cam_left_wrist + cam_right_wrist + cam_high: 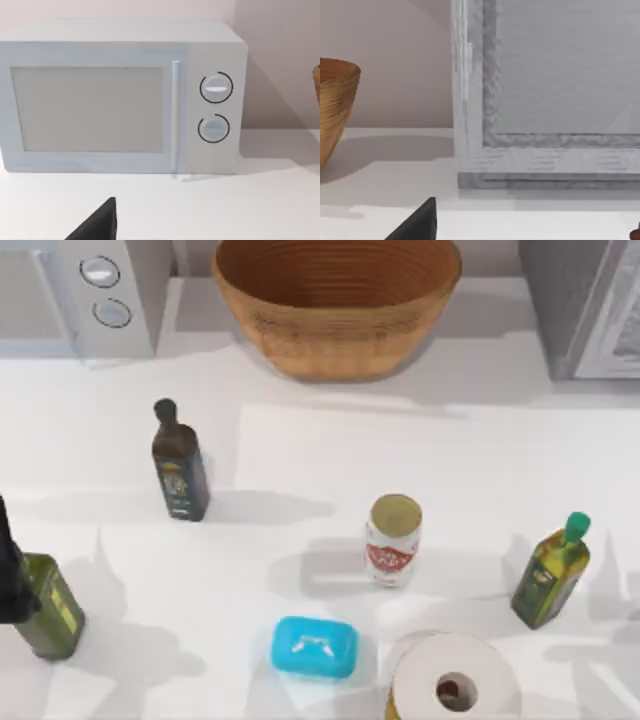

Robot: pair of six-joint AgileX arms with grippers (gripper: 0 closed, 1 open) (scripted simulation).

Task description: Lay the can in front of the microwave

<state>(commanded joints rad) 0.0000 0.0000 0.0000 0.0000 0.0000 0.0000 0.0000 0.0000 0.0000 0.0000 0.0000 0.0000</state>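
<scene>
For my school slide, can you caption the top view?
Upright can waits mid-table, far from the microwave at back left.

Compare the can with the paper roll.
The can is slimmer, white with a red label and a closed dull gold top; the paper roll is wider, plain white, with an open hollow core. The can sits farther from the near table edge. Both stand upright.
</scene>
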